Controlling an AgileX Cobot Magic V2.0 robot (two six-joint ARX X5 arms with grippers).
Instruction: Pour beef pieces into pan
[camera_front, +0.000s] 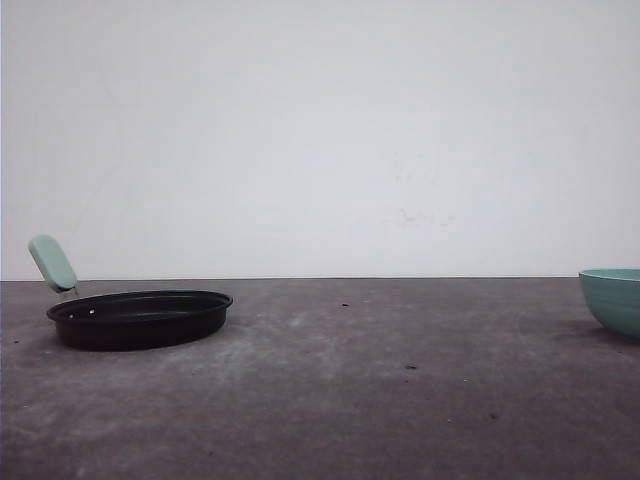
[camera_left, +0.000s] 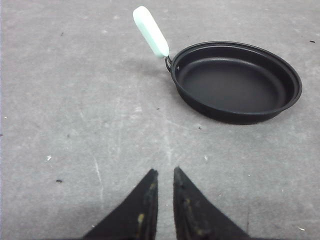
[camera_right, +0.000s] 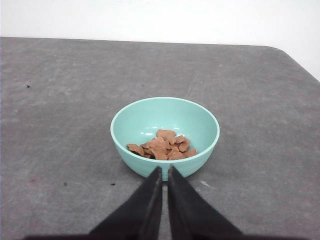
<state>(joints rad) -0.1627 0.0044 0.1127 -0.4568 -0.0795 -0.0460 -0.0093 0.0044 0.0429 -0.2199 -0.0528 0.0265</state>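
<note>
Grey, scuffed desk (camera_front: 330, 400) against a plain white wall (camera_front: 320, 130). The pan (camera_front: 140, 318) sits flat on the desk at the left of the front view, black and shallow, nothing inside it; its mint-green handle (camera_front: 52, 263) angles up and away toward the wall.

Far right, at the edge of the front view, a teal bowl (camera_front: 613, 298) stands upright on the desk, well apart from the pan. From the right wrist view the bowl (camera_right: 165, 135) holds the beef pieces (camera_right: 162, 146), a small reddish-brown heap lying on the near side of its floor.

Left gripper (camera_left: 165, 172) hangs above bare desk, near the pan (camera_left: 235, 82) but not touching it; its fingers are nearly pressed together, a thin slit between them, pinching nothing.

Right gripper (camera_right: 165, 170) sits just before the bowl's near wall, fingers likewise drawn almost together and holding nothing. Whether the tips touch the bowl I cannot tell.
</note>
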